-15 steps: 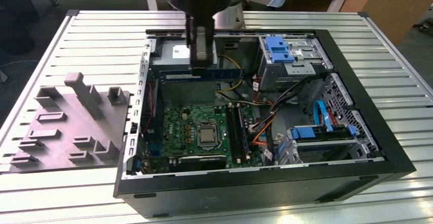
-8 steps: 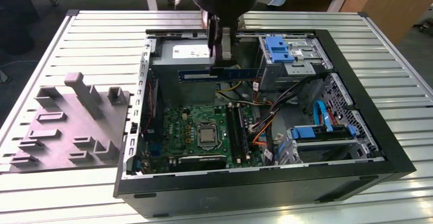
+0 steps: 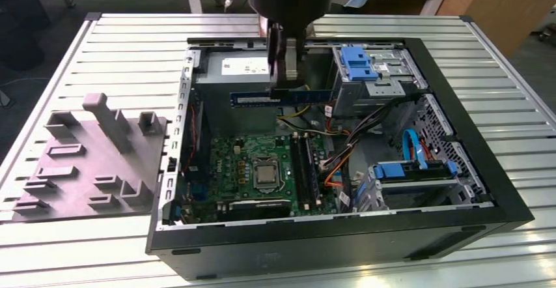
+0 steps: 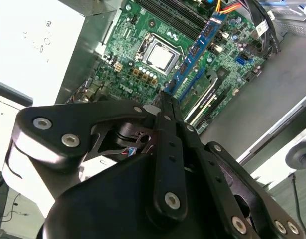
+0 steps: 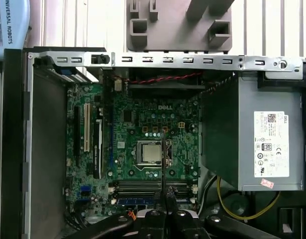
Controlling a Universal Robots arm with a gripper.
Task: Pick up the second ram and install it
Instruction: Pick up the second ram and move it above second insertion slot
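Exterior view: second ram [image 3: 252, 98] in claw [image 3: 285, 87]

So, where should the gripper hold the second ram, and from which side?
Hold the second ram by its two flat faces, mid-length at the upper edge, coming from above. It hangs level on edge, which leaves the lower edge free. The gripper grips it so.
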